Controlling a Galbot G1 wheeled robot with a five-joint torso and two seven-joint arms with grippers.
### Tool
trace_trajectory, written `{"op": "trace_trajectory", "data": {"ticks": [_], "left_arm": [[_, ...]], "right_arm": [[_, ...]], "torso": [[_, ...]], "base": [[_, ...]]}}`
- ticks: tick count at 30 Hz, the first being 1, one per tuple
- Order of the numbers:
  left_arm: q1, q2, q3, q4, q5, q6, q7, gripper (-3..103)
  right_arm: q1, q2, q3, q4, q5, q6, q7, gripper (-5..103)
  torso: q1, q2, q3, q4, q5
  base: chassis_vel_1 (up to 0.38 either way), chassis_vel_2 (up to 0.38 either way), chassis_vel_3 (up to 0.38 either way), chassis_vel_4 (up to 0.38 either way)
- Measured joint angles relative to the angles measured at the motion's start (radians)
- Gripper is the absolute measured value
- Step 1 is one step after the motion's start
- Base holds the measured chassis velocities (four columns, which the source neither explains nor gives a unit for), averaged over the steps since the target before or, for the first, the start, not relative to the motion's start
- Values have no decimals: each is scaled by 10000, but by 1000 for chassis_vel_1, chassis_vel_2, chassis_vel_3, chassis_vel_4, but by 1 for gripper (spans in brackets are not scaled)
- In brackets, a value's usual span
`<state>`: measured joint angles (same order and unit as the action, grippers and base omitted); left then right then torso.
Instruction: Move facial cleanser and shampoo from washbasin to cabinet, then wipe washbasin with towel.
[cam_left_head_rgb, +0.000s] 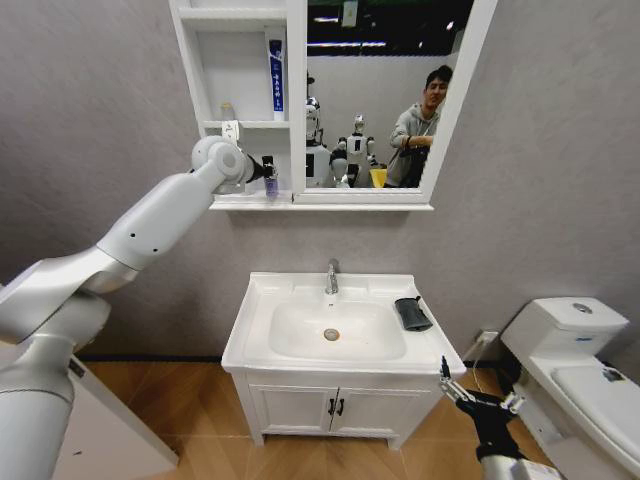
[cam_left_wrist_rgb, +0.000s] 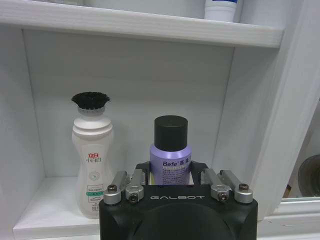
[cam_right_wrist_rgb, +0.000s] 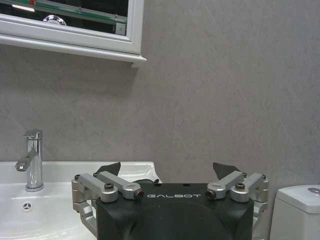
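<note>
Left arm is raised to the cabinet, with the left gripper at the bottom open shelf, just left of the mirror. In the left wrist view the left gripper has the purple bottle with a black cap sitting between its fingers, upright on the shelf floor. Fingers sit close on both sides of the bottle body; can't tell whether they clamp it or stand just off it. White bottle with a black brush top stands upright just beside the purple one, apart from it, nearer the shelf's side wall. Blue-and-white tube stands upright on the middle shelf, against the mirror-side wall.

Right arm is low, right gripper just off the front right corner of the washbasin, near the toilet. In the right wrist view the right gripper has its fingers spread wide, holding nothing, touching nothing.

Towel lies folded on the worktop rim of the washbasin, right of the bowl, by the right edge. Chrome faucet stands at the back centre of the bowl. Vanity doors below are closed.
</note>
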<state>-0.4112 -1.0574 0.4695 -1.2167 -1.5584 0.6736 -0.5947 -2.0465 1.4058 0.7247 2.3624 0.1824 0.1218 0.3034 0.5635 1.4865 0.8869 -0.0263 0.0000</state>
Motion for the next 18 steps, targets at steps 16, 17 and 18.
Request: {"op": "trace_trajectory", "data": {"ticks": [16, 17, 18], "left_arm": [[7, -177, 219, 200, 838, -26, 602, 42], [7, -177, 219, 200, 838, -26, 602, 42], [6, -213, 233, 271, 945, -42, 698, 42]], "right_arm": [[-43, 38, 46, -38, 22, 109, 4, 100], [-43, 38, 46, -38, 22, 109, 4, 100], [-70, 49, 57, -37, 23, 131, 4, 100]], "torso": [[0, 0, 0, 0, 0], [0, 0, 0, 0, 0], [0, 1, -1, 0, 0]], "base": [[0, 0, 0, 0], [0, 0, 0, 0], [0, 0, 0, 0]]}}
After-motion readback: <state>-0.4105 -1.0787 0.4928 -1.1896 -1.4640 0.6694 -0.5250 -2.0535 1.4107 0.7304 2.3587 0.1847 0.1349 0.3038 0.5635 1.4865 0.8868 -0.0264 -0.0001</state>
